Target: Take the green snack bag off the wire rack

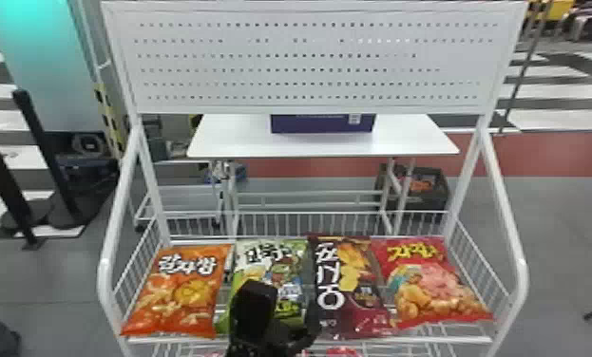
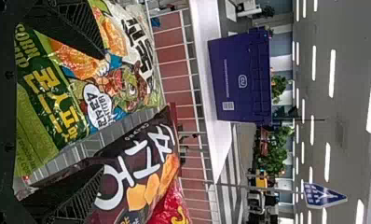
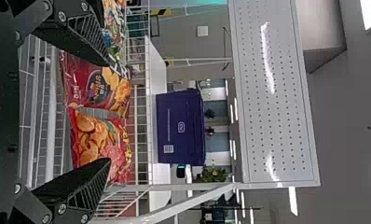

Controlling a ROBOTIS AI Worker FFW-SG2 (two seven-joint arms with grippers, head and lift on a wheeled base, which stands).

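Observation:
The left gripper (image 1: 287, 308) stands in the head view at the lower part of the green snack bag (image 1: 273, 258), which leans in the wire rack (image 1: 480, 339) between an orange bag and a dark brown bag. Seen from the left wrist, the gripper (image 2: 101, 112) is open, one finger over the green bag (image 2: 53, 98) and the other over the brown bag (image 2: 141, 163). Whether they touch the bags I cannot tell. In the right wrist view the right gripper (image 3: 110, 112) is open, facing the brown bag (image 3: 92, 84) and a red bag (image 3: 88, 135).
An orange bag (image 1: 180, 289) lies at the rack's left end and a red bag (image 1: 432, 285) at its right end. White side rails (image 1: 510, 228) flank the basket, below a perforated panel (image 1: 309, 61). Behind stands a white table (image 1: 233, 142) with a purple box (image 1: 320, 124).

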